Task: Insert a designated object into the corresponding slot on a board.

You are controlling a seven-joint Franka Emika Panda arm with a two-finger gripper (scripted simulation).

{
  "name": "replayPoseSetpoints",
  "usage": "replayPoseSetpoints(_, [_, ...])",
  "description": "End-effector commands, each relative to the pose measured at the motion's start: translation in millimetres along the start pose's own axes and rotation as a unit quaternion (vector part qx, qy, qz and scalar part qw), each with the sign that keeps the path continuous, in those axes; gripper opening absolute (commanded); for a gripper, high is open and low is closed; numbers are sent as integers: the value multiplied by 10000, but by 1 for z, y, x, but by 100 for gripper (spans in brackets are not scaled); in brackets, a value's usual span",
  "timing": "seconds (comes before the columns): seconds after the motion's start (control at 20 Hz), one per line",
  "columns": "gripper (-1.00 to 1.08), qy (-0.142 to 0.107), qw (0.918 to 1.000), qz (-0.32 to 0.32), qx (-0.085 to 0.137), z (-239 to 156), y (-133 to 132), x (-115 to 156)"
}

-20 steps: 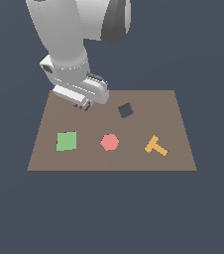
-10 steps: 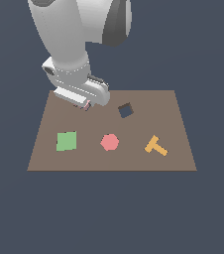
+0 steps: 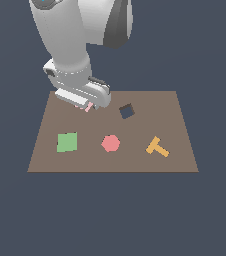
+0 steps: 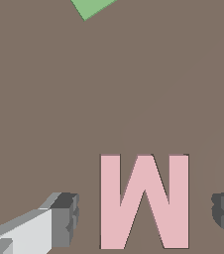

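Claw (image 4: 144,218) slightly lower, open around pink M (image 4: 144,201).

M block (image 4: 144,201) on board (image 3: 185,150), between end effector (image 4: 146,213) fingers (image 4: 64,221).

Green square (image 3: 67,142), red hexagon (image 3: 110,143), orange T (image 3: 157,148)

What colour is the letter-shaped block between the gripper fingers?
Pale pink; the letter block shows best in the wrist view.
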State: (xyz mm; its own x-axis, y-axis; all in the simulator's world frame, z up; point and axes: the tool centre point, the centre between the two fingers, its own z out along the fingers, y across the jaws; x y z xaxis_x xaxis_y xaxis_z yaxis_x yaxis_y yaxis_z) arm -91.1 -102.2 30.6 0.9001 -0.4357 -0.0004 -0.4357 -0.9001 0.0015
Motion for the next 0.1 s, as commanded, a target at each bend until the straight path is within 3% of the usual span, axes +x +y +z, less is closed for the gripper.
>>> replayPoseSetpoints(0.0, [100, 1, 10000, 0, 0, 0, 0, 0])
replayPoseSetpoints(0.05, [100, 1, 10000, 0, 0, 0, 0, 0])
